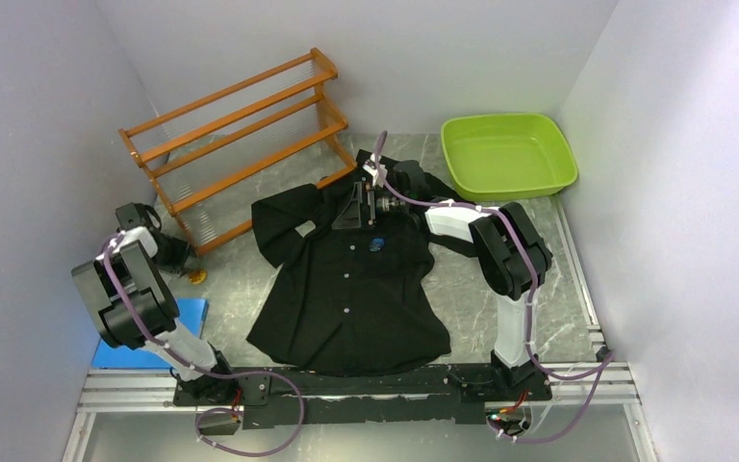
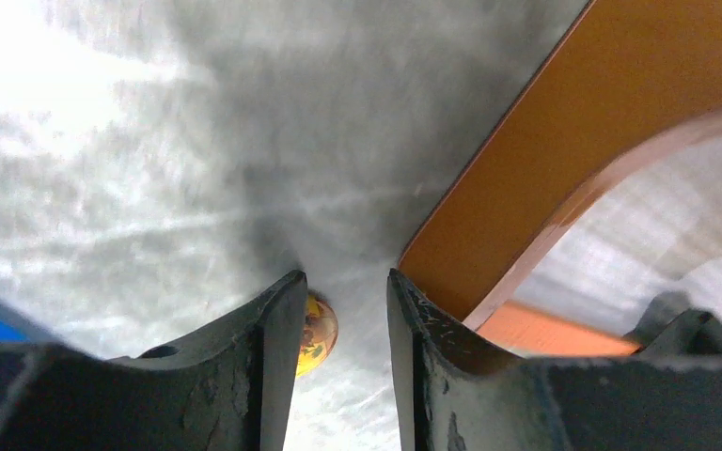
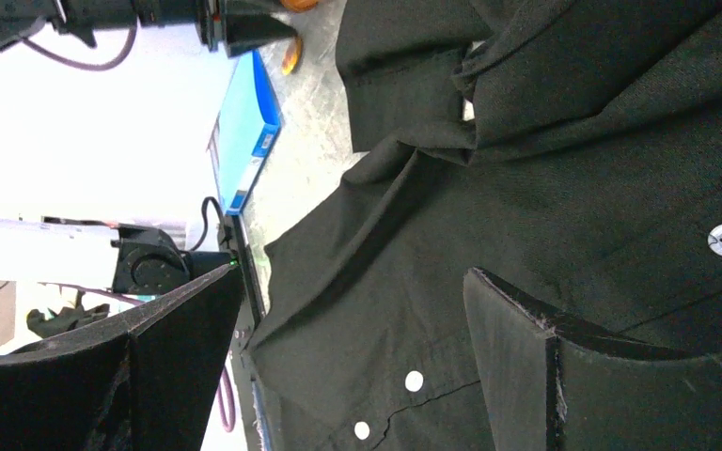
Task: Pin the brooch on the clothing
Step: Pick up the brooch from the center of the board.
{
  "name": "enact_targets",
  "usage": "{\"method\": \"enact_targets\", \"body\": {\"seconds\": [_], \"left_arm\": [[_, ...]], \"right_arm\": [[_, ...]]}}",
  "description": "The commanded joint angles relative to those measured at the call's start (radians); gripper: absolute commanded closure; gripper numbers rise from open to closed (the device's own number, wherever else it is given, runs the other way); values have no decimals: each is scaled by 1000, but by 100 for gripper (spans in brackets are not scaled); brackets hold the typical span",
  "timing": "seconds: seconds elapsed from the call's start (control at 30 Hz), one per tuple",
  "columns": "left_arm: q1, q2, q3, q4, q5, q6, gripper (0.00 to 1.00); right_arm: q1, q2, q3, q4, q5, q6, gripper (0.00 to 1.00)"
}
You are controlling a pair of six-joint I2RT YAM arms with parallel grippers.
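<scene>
The clothing point(image 1: 351, 289) is a black button-up shirt with pale buttons, spread flat in the middle of the table. The brooch point(image 1: 195, 277) is small, round and yellow, and lies on the table by the rack's near foot. In the left wrist view the brooch point(image 2: 320, 331) rests against the inner edge of one finger, half hidden by it, and the other finger stands apart from it. My left gripper point(image 2: 345, 282) is part shut, low over the table. Over the shirt's collar my right gripper point(image 1: 354, 207) hovers open and empty, with black cloth point(image 3: 526, 141) filling its view.
An orange wooden rack point(image 1: 241, 135) stands at the back left, its foot point(image 2: 526, 188) right beside my left fingers. A green tub point(image 1: 507, 154) is at the back right. A blue flat box point(image 1: 159, 332) lies near left. A small blue round item point(image 1: 375, 243) sits on the shirt's chest.
</scene>
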Motion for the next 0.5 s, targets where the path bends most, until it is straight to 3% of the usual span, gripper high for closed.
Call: {"method": "enact_targets", "body": {"seconds": [0.0,0.17,0.27,0.37,0.47], "left_arm": [[-49,-63,-155,-87,-10,-32,56],[-77,-155,-282,-34,56,-72,57],[-153,-186,-331,5,97,-104,57],[-234,-217,-324,-2,97,-119,56],[-277,-327,-295,-74,11,-109,49]], "right_arm": [[-8,-58,-10,58,-23,1,9],[-8,-66,-14,63,-22,2,9],[-8,-68,-17,63,-19,2,9],[-8,-72,-21,58,-18,-3,9],[-8,-88,-26,37,-6,-23,9]]}}
